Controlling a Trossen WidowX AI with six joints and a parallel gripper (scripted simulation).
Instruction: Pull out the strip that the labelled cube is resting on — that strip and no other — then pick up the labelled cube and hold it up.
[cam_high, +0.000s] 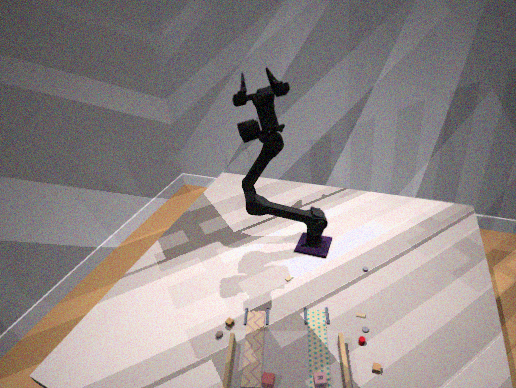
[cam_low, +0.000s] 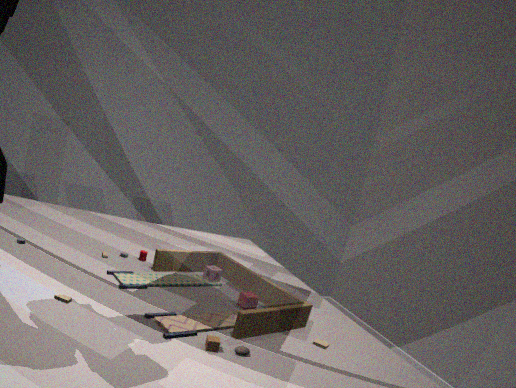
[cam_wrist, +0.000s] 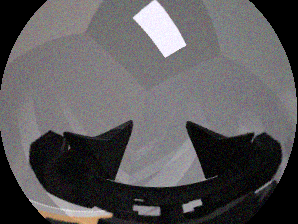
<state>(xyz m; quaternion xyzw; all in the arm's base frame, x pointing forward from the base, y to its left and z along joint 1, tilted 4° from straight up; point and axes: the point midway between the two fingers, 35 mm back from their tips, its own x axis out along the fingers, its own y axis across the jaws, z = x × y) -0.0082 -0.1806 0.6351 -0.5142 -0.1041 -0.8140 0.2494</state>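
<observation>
The labelled cube (cam_high: 320, 378) (cam_low: 213, 273), pale pink with a dark mark on top in the top view, rests on the teal-dotted strip (cam_high: 317, 345) (cam_low: 160, 279). A darker red-pink cube (cam_high: 268, 379) (cam_low: 248, 300) sits by the zigzag strip (cam_high: 254, 345) (cam_low: 195, 322); whether it touches that strip is unclear. My gripper (cam_high: 255, 73) (cam_wrist: 160, 123) is open and empty, pointing upward high above the table, far from both cubes and both strips. In the exterior view the fingers are out of frame.
Wooden walls (cam_high: 344, 356) (cam_low: 272, 320) flank the strips, with a back wall in the exterior view. Dark rails (cam_high: 327, 315) (cam_low: 180, 334) stand beside the strips' near ends. A red cylinder (cam_high: 362, 340) (cam_low: 143, 255), a brown block (cam_high: 229, 321) (cam_low: 212, 343) and several small pieces lie outside the walls.
</observation>
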